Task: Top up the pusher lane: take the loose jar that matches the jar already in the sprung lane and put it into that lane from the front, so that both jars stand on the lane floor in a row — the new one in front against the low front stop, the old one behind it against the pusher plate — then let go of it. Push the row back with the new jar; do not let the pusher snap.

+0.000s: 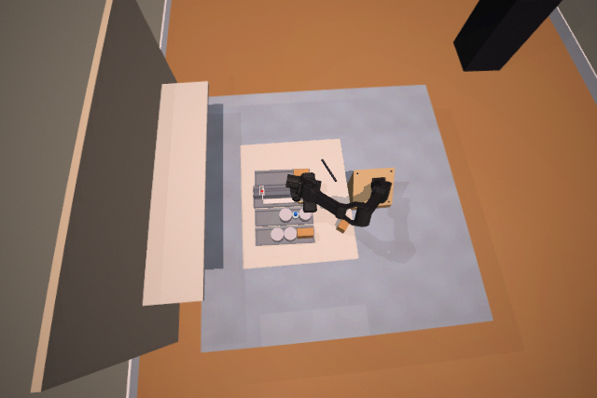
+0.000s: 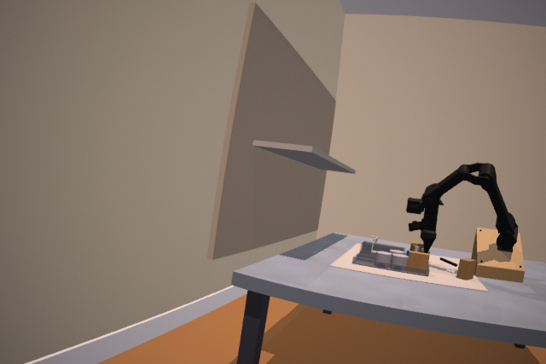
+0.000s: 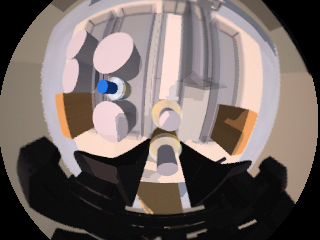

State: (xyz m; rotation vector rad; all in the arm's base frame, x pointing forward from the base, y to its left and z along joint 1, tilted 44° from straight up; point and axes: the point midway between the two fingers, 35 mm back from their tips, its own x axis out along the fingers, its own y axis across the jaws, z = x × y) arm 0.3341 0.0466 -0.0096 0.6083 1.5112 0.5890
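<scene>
My gripper (image 2: 426, 251) (image 3: 164, 142) is shut on a small jar (image 3: 166, 152) with a yellowish ring and a grey top, upright at the front end of the sprung lane (image 3: 171, 55) (image 1: 279, 200). A like jar (image 3: 166, 114) stands just behind it in line, in that lane. The two look close together; whether they touch I cannot tell. The held jar's base, the front stop and the pusher plate's contact with the rear jar are hidden. A red-dotted marker (image 1: 261, 190) stands toward the lane's back. The arm covers both jars in the top view.
The lane to the left in the wrist view holds a blue-topped jar (image 1: 295, 214) (image 3: 111, 88) between two wide pale jars. The outer left lane has wide jars and an orange block (image 1: 305, 232) (image 3: 77, 115). Another block (image 3: 234, 129) stands right. A black rod (image 1: 328, 170) lies on the mat.
</scene>
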